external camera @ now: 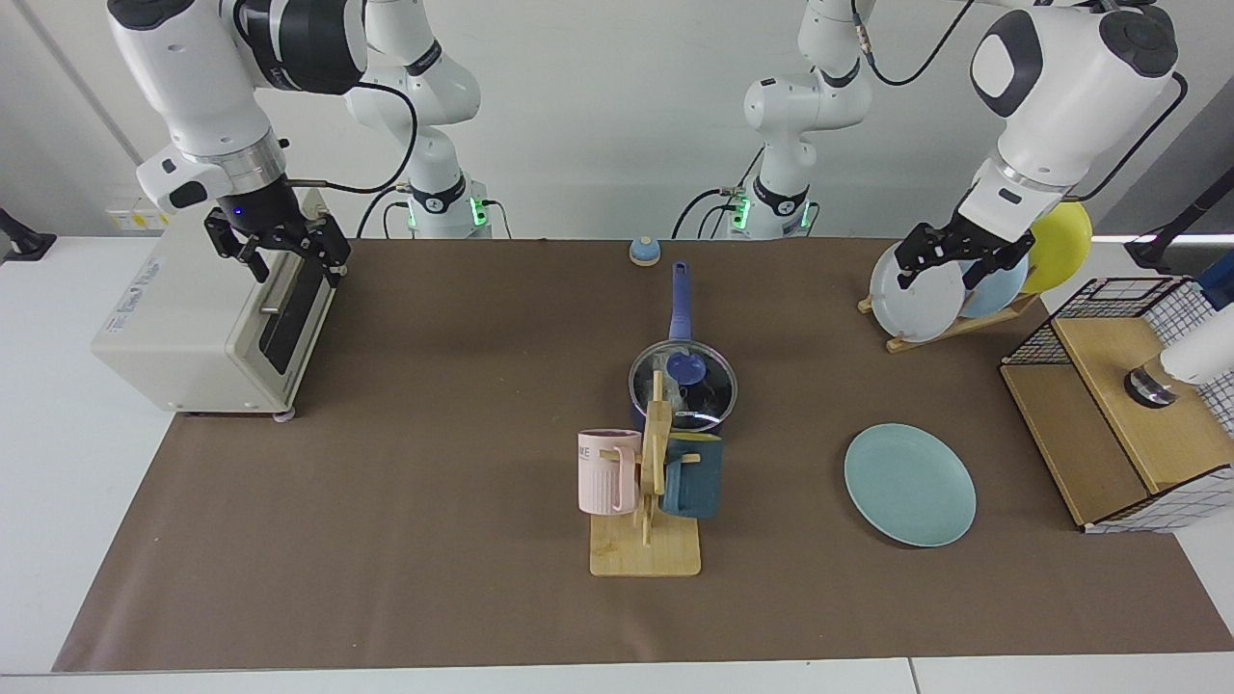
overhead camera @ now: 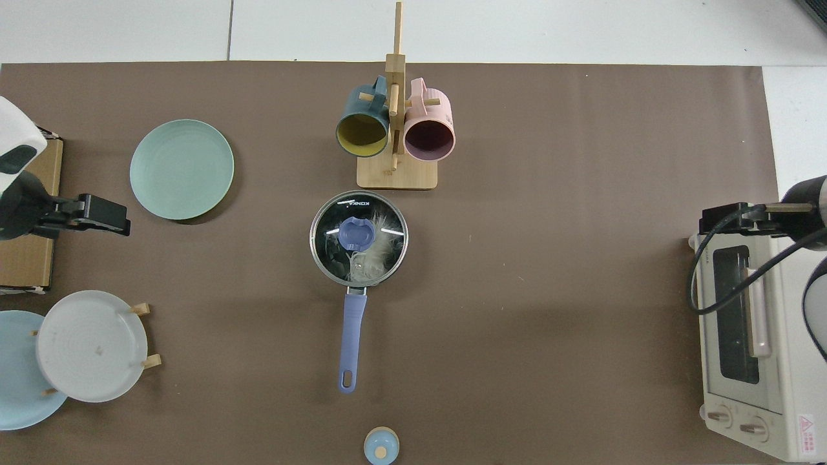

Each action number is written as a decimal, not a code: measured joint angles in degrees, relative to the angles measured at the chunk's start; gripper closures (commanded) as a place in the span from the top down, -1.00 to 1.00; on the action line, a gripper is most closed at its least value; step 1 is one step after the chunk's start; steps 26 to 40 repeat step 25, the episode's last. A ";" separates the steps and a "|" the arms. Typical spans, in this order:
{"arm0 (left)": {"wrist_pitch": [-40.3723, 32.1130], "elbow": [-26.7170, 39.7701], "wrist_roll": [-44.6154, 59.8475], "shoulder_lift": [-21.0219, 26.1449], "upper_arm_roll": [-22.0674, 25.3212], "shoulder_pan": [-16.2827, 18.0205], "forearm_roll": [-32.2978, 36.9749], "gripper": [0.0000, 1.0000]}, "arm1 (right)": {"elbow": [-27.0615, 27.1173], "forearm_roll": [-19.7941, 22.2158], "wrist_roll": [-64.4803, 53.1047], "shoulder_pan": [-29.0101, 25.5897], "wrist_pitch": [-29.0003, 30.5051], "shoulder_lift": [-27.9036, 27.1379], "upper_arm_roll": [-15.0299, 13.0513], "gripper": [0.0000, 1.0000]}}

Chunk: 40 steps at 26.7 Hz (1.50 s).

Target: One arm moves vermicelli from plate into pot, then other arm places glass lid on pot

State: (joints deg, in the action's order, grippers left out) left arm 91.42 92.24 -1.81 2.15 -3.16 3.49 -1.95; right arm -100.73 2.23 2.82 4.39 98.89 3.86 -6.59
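The glass lid (overhead camera: 358, 237) sits on the pot (overhead camera: 357, 279) mid-bench, the vermicelli (overhead camera: 369, 258) showing pale beneath it; the plate (overhead camera: 181, 168) lies bare. The lid looks rigid, smooth and breakable, best taken by its blue knob. The left arm waits, the right still moves slowly: the right gripper (external camera: 280, 245) hangs spread and empty over the toaster oven (external camera: 207, 318), the left gripper (external camera: 952, 255) spread and empty by the plate rack (external camera: 950, 323). The mug stand (external camera: 648, 501) hides the pot's near side.

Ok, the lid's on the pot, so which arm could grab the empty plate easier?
Left, probably. The left pincer hangs by the plate rack, on the same side of the table as the plate. The right pincer is far off above the oven, beyond the pot.
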 measured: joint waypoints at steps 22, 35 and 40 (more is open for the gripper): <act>0.00 0.00 0.00 0.00 0.00 0.00 0.00 1.00 | 11.65 -0.03 0.00 1.27 -7.34 -6.45 0.56 1.00; 0.00 0.00 0.00 0.00 0.00 0.00 0.00 1.00 | 11.73 -0.03 0.00 1.51 -7.34 -6.45 0.56 1.00; 0.00 0.00 0.00 0.00 0.00 0.00 0.00 1.00 | 11.73 -0.03 0.00 1.51 -7.34 -6.45 0.56 1.00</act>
